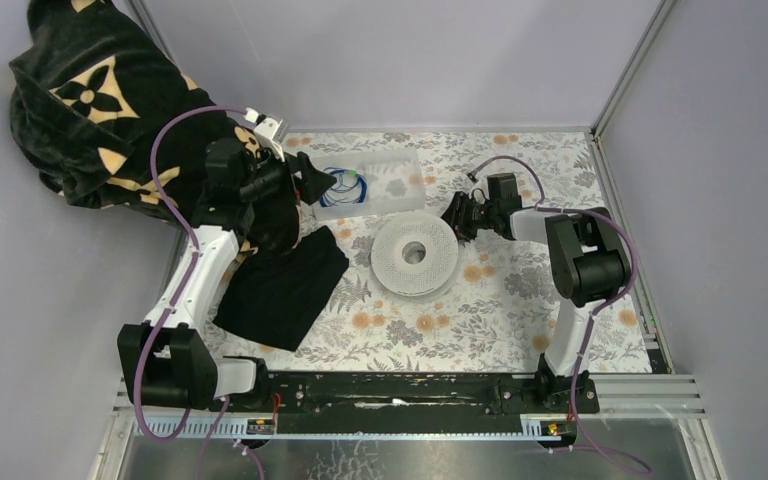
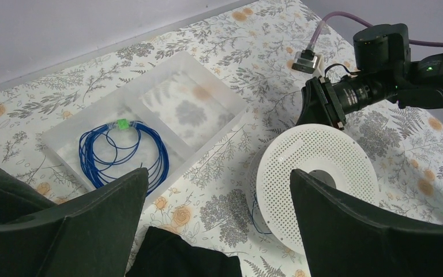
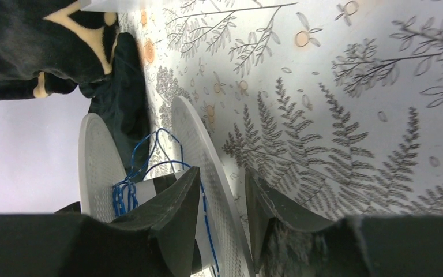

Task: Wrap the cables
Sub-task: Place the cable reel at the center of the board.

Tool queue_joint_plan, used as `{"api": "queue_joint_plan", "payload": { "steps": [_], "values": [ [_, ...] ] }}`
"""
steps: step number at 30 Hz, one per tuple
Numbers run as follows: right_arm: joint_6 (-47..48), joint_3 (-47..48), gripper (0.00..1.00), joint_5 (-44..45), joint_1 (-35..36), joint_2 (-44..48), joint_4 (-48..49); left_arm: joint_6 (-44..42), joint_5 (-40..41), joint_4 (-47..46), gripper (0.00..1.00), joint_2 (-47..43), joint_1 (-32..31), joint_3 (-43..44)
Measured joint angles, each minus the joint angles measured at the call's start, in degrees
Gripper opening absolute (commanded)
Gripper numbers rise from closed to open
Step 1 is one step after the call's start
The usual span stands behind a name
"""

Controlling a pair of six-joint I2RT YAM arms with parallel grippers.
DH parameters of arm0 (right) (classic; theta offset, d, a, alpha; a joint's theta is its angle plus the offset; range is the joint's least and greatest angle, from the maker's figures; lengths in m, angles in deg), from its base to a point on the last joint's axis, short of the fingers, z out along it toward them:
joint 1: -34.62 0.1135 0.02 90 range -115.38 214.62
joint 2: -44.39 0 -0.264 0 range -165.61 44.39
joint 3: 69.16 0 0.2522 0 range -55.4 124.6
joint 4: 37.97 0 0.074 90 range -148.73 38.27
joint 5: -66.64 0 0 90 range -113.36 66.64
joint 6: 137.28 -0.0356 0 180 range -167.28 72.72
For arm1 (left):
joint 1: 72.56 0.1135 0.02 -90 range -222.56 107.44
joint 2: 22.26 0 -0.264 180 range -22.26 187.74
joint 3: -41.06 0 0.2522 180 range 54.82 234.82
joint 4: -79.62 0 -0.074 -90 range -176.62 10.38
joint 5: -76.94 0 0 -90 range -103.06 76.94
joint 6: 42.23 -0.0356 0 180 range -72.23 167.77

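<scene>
A loose coil of blue cables (image 2: pixel 124 153) with a green tag lies in the left half of a clear tray (image 2: pixel 207 78). More blue cable (image 3: pixel 124 193) is wound on the core of a white perforated spool (image 1: pixel 415 255). My left gripper (image 2: pixel 219 173) hangs wide open above the table, holding nothing; from above, the left gripper (image 1: pixel 322 188) is at the tray's left end. My right gripper (image 3: pixel 222 173) straddles the rim of the spool's lower flange (image 3: pixel 207 150), jaws apart with a gap on the outer side. A blue strand (image 3: pixel 206 208) runs past its inner finger.
A folded black cloth (image 1: pixel 280 285) lies left of the spool, close under my left gripper. A black blanket with tan flower marks (image 1: pixel 90 100) is heaped at the back left. Grey walls close in the flowered table on three sides.
</scene>
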Motion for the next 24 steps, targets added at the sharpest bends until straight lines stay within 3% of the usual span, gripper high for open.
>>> {"api": "queue_joint_plan", "payload": {
  "steps": [13, 24],
  "values": [
    [3.5, 2.23, 0.53, -1.4, -3.04, -3.96, -1.79, 0.42, -1.16, -0.37, 1.0, 0.37, -0.02, -0.26],
    [6.1, 3.89, 0.56, -1.79, -6.43, -4.02, -3.72, -2.05, -2.08, -0.96, 1.0, 3.28, -0.61, -4.59]
  ]
}}
